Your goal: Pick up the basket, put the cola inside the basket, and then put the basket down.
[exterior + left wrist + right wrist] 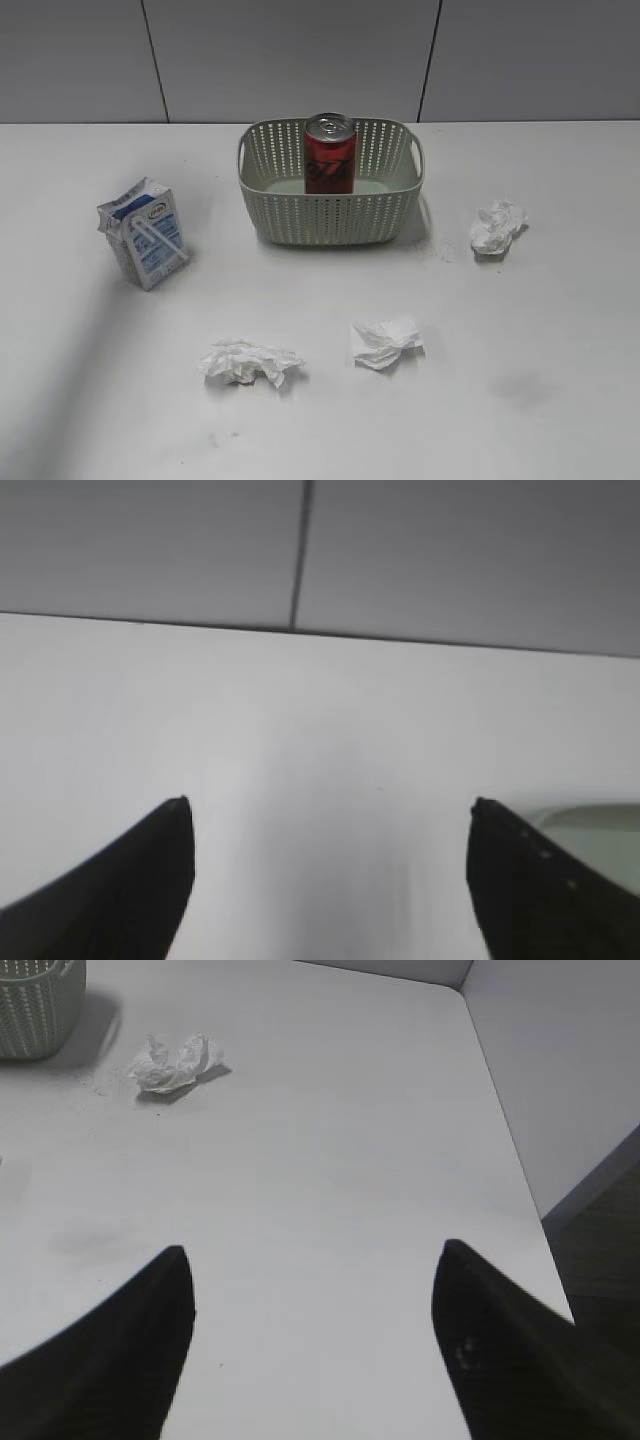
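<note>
The pale sage-green basket (330,215) stands on the white table at the back centre of the exterior view. The red cola can (330,155) stands upright inside it. Neither arm shows in the exterior view. My left gripper (330,805) is open and empty over bare table; a pale green sliver beside its right finger may be the basket's edge (590,815). My right gripper (312,1250) is open and empty over bare table. The basket's corner (35,1005) shows at the top left of the right wrist view, far from the jaws.
A blue-and-white drink carton (143,232) stands left of the basket. Crumpled tissues lie at the front left (248,362), front centre (385,343) and right (497,227), the last also in the right wrist view (175,1063). The table's right edge (520,1175) is near the right gripper.
</note>
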Robot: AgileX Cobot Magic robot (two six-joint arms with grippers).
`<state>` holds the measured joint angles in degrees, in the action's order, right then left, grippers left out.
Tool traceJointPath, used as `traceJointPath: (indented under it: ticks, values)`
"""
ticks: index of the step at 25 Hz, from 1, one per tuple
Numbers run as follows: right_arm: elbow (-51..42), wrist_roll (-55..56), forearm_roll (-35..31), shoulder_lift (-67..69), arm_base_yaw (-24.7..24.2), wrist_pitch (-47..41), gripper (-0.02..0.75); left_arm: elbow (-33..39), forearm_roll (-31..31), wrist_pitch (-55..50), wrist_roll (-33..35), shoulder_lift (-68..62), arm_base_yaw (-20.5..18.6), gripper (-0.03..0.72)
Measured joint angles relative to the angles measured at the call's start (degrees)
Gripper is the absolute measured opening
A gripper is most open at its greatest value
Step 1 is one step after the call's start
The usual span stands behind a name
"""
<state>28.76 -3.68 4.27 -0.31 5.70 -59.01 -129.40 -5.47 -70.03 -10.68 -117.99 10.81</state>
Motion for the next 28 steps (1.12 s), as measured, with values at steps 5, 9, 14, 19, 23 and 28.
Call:
traceJointPath:
  ticks: [5,9,14,19,23,28]
  values:
    - [0.00,0.00,0.00,0.00,0.00,0.00,0.562,0.00,0.73,-0.06,1.17,3.77,-5.74,0.634]
    - [0.00,0.00,0.00,0.00,0.00,0.00,0.562,1.27,0.02,0.01,2.27,8.21,-7.49,0.624]
    - [0.00,0.00,0.00,0.00,0.00,0.00,0.562,8.12,2.83,0.12,4.81,18.35,-7.61,0.618]
    - [0.00,0.00,0.00,0.00,0.00,0.00,0.562,20.89,11.90,0.17,6.24,29.83,-7.67,0.613]
    - [0.00,0.00,0.00,0.00,0.00,0.00,0.562,35.16,14.59,0.13,6.78,40.02,-7.67,0.609]
    - [0.00,0.00,0.00,0.00,0.00,0.00,0.562,55.85,13.69,0.27,7.04,54.16,-7.67,0.609]
